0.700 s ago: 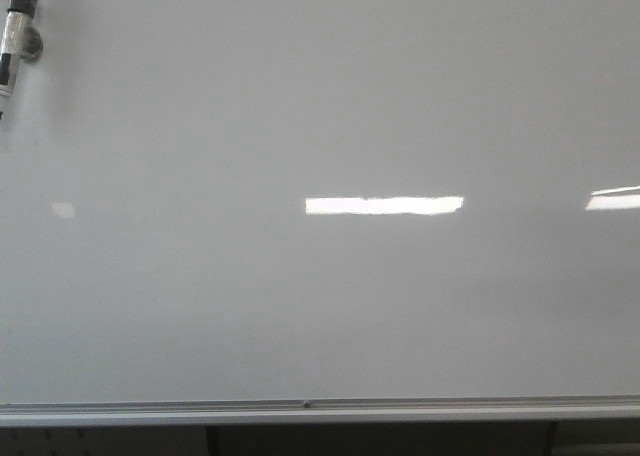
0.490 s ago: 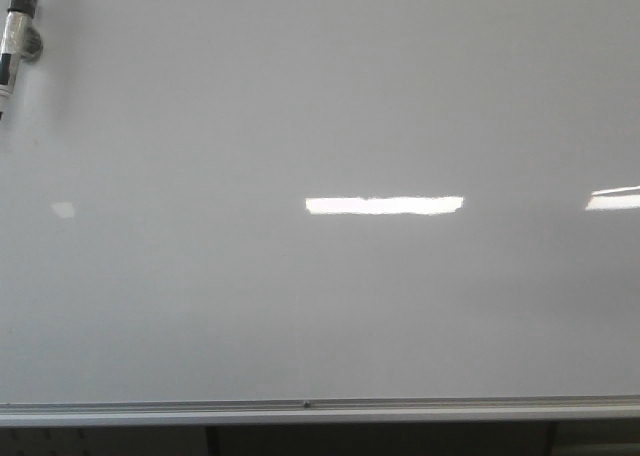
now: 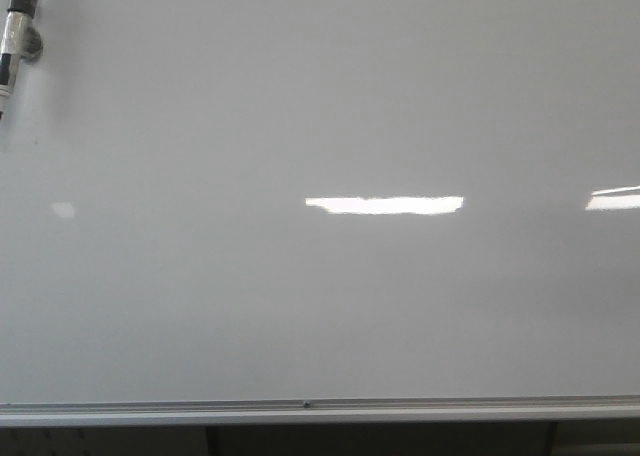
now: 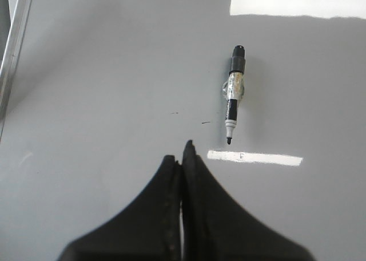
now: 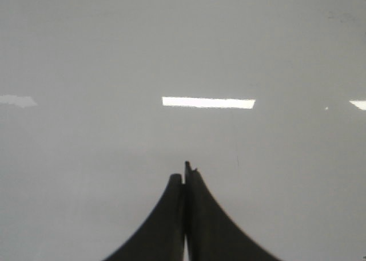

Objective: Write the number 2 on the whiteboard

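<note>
1. Whiteboard [image 3: 320, 306] fills nearly everything ahead, glossy and pale grey, with strips of reflected light and a silver rail [image 3: 320, 410] along its bottom edge. No number 2 shows anywhere on it, so I judge the writing has not started.
2. Left gripper [image 4: 183, 152] is pressed closed with nothing between its fingers; it points at the board, just short of the marker.
3. Right gripper [image 5: 184, 172] is likewise closed and empty, facing bare board.
4. Marker [image 3: 14, 38] sits at the board's upper left, apparently on a small holder [image 4: 233, 90], uncapped, tip down.
5. Next move, as I see it: the left gripper opens and takes the marker by its barrel.
6. Room is ample there, well away from the board's frame [image 4: 14, 43]; the middle offers plenty of open surface.
</note>
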{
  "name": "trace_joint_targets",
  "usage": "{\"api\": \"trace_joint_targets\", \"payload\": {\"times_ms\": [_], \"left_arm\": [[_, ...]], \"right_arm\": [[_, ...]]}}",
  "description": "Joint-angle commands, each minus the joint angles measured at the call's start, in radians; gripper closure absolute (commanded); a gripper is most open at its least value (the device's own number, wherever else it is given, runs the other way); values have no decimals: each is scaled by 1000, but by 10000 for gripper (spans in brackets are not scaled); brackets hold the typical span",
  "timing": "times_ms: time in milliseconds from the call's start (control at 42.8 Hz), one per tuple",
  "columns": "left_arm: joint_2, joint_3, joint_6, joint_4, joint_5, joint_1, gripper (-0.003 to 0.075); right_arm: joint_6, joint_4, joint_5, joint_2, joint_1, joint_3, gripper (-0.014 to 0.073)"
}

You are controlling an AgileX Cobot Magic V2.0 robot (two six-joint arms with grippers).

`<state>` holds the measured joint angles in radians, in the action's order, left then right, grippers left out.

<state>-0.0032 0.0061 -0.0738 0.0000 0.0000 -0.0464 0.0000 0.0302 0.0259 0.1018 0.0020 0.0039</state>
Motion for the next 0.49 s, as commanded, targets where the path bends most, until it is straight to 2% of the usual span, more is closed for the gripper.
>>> {"api": "trace_joint_targets", "payload": {"times_ms": [0, 467], "left_arm": [[-27, 34, -4, 0, -83, 2, 741], [-27, 32, -4, 0, -114, 2, 741]], "right_arm": [[0, -8, -83, 17, -5, -37, 663], [0, -8, -98, 17, -5, -37, 663]]}}
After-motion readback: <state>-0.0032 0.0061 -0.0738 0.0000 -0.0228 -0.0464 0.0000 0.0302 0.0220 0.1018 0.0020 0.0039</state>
